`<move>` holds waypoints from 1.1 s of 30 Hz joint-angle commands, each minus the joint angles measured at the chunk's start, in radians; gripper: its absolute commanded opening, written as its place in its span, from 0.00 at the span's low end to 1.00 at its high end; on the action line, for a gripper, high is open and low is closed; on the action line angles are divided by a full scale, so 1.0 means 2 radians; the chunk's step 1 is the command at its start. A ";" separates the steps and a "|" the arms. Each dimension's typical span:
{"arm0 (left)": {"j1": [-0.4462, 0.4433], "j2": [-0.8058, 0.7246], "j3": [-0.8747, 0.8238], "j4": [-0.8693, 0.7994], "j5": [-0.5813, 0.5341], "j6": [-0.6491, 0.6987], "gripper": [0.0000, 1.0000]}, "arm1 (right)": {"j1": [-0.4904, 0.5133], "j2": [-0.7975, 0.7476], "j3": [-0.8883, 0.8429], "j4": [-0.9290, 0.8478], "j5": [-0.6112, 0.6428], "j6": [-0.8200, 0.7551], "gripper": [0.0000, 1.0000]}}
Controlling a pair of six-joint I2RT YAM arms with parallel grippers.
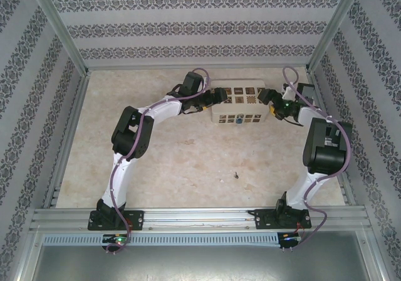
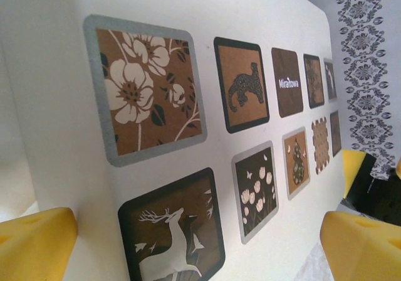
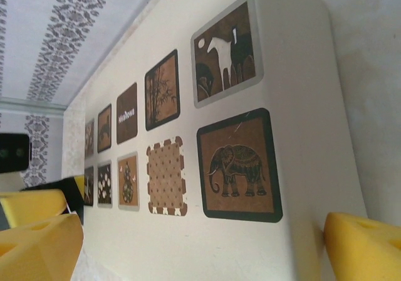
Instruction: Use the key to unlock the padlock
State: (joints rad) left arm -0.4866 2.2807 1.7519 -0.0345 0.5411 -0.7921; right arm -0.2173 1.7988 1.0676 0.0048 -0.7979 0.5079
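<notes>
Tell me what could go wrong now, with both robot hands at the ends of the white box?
1. The open left gripper and right gripper bracket the white box; an uneven squeeze might slide or tip it.
2. The tiny blue padlock sits at the box's near side, so moving the box could knock it.
3. The key lies alone on the table, thin and flat, probably hard to pinch.

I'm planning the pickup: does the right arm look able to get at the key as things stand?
Probably yes. The key lies alone on the bare table, nothing over or beside it; the right gripper, open beside the box, only needs to swing back.
</notes>
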 commanded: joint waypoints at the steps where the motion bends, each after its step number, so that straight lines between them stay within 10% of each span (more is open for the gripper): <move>1: -0.005 -0.036 -0.013 -0.009 0.013 0.013 1.00 | 0.028 -0.033 -0.024 -0.018 -0.041 -0.016 0.97; 33: 0.049 -0.295 -0.369 0.054 -0.032 0.024 0.99 | 0.273 -0.129 -0.126 -0.025 0.041 0.032 0.96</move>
State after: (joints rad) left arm -0.3725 1.7233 1.0260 0.0051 0.3721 -0.7467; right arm 0.2638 1.5471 0.8352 -0.0666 -0.6456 0.5476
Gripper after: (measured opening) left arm 0.994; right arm 0.958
